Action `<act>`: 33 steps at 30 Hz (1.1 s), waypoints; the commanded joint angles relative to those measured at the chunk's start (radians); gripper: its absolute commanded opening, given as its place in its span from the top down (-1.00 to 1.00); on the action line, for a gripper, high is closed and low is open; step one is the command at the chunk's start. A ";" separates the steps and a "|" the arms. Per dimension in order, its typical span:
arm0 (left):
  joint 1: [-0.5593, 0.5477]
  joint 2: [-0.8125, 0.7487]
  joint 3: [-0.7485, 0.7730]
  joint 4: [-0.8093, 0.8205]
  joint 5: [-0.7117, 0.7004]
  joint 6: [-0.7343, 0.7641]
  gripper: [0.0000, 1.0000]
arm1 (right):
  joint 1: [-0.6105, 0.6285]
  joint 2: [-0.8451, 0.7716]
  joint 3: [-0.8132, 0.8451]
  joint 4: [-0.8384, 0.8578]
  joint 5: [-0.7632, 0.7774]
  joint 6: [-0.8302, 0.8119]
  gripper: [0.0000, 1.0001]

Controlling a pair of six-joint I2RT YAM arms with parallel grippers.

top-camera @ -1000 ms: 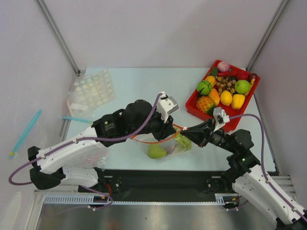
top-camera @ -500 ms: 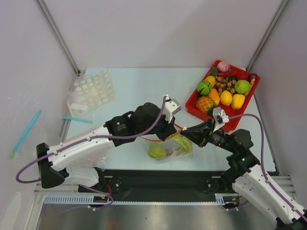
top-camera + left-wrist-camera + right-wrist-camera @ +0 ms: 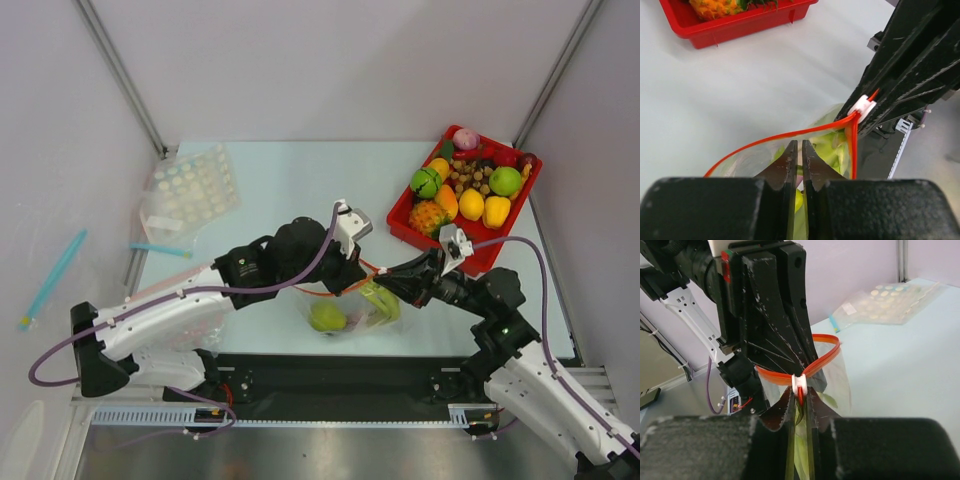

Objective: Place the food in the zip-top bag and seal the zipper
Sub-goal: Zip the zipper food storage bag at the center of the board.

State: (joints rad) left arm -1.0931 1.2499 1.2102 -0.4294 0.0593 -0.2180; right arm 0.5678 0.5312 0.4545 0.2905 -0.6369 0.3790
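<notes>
We found the zip-top bag (image 3: 350,308) at the lower centre of the top view, held up by its mouth in the right tool, so the food would stay inside while the closure was worked. The left gripper (image 3: 799,146) had its jaws drawn to a thin slit. It pinched no film; its fingertips were inside the bag's open mouth. The right gripper (image 3: 800,393) was likewise nearly closed, nipping the zipper's end at the white slider (image 3: 800,383), which sat at its fingertips, placed to be drawn along the strip. The mouth gaped in a loop, so sealing was not yet done.

The bag was thin, glossy, floppy plastic, the strip a narrow red-orange ribbon and the slider a small hard clip. Through the film we saw a smooth green pear (image 3: 325,317) and the long green leaves of the leek (image 3: 383,300). We could not make out the eggplant. A red tray (image 3: 740,29) of other toy produce stood apart, at the upper left of the left wrist view.
</notes>
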 commanded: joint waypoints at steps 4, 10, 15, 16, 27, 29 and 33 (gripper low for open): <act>0.004 -0.046 -0.001 0.038 0.030 -0.012 0.78 | 0.014 0.032 0.013 0.078 -0.032 -0.034 0.57; 0.006 -0.050 -0.014 0.041 0.033 -0.009 0.78 | 0.024 0.059 0.024 0.067 -0.043 -0.052 0.91; 0.006 -0.084 -0.006 0.014 -0.009 -0.015 0.69 | 0.033 0.052 0.023 0.062 -0.038 -0.064 1.00; 0.006 -0.095 -0.005 0.009 -0.013 -0.015 0.68 | 0.035 0.050 0.023 0.062 -0.040 -0.063 1.00; 0.007 -0.135 0.095 -0.077 -0.004 0.037 0.05 | 0.047 0.050 0.024 0.061 -0.044 -0.075 1.00; 0.007 -0.129 0.100 -0.072 0.032 0.068 -0.07 | 0.049 0.050 0.024 0.061 -0.046 -0.078 1.00; 0.007 -0.080 0.147 -0.100 0.077 0.129 -0.08 | 0.052 0.052 0.026 0.061 -0.049 -0.080 1.00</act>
State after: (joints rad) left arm -1.0904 1.1408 1.2877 -0.5102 0.0849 -0.1596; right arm 0.6117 0.5842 0.4545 0.3241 -0.6647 0.3164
